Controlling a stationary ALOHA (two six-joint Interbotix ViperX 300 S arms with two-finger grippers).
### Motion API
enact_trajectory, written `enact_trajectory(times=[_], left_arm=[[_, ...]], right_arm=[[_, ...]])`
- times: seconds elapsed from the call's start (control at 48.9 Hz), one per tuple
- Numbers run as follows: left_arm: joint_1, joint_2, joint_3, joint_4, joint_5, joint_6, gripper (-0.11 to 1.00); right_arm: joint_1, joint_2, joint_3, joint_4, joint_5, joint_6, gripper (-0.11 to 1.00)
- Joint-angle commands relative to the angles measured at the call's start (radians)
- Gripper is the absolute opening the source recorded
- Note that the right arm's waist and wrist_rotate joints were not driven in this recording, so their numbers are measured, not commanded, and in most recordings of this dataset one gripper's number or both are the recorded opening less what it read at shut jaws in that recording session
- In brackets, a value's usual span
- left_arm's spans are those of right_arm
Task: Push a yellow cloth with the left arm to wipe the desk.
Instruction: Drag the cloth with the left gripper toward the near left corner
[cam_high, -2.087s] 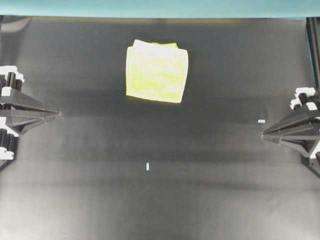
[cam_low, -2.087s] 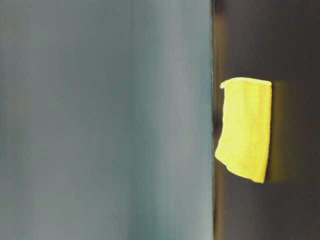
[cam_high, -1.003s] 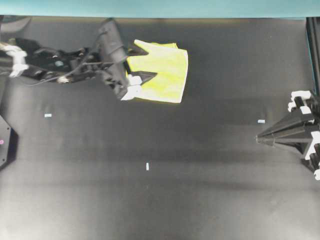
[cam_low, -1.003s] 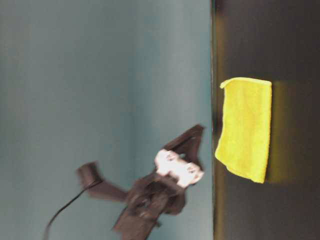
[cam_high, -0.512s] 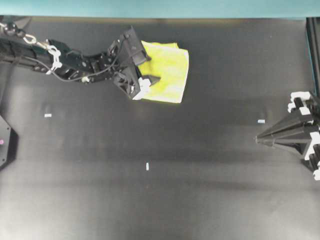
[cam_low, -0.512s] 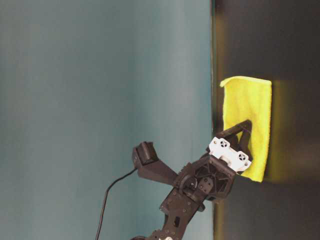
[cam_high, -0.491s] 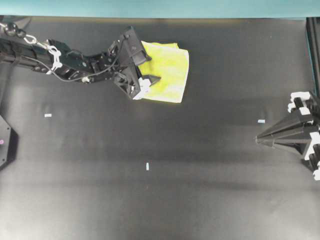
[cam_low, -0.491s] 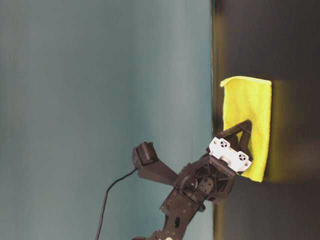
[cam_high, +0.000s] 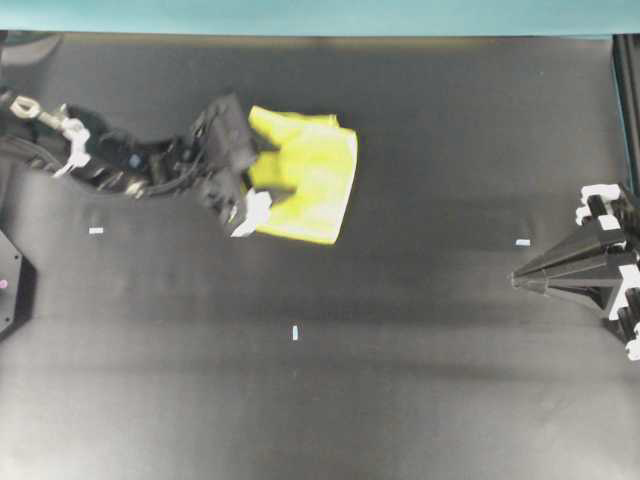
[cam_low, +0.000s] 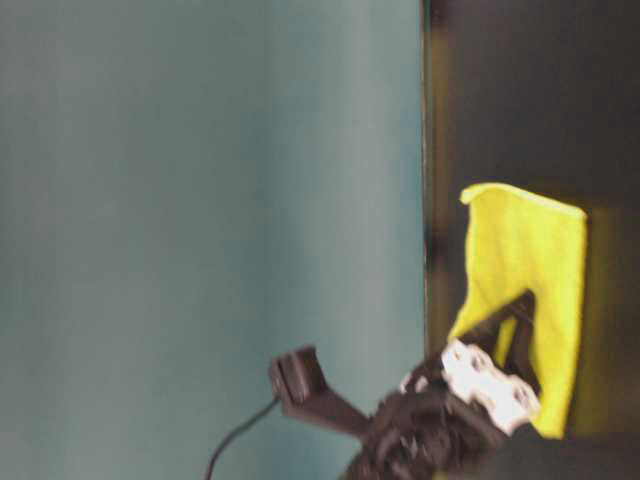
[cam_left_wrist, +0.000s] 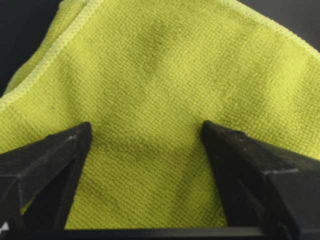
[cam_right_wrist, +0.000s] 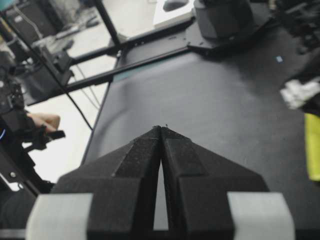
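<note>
Cloth: the yellow cloth (cam_high: 305, 173) lies flat on the desk (cam_high: 430, 340), far side, left of centre
Left gripper (cam_high: 268, 192): spread wide, holding nothing; its fingers (cam_left_wrist: 47, 157) straddle the cloth's near-left part and seem to press on it
Direction: cloth stretches ahead of the jaws, toward the right
Right gripper (cam_high: 520, 277): closed, empty, well apart
Views: wrist camera shows fabric between the fingers; overhead blurs that
</note>
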Motion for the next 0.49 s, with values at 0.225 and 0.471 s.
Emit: enact_trajectory(times=[0.225, 0.471], left_arm=[[-0.123, -0.094, 0.176, 0.005, -0.011, -0.014, 0.87], [-0.265, -0.213, 0.238, 0.003, -0.005, -0.015, 0.86]], right_arm=[[0.0, 0.003, -0.006, 0.0, -0.011, 0.0, -0.01], [0.002, 0.003, -0.006, 0.0, -0.018, 0.002, -0.01]])
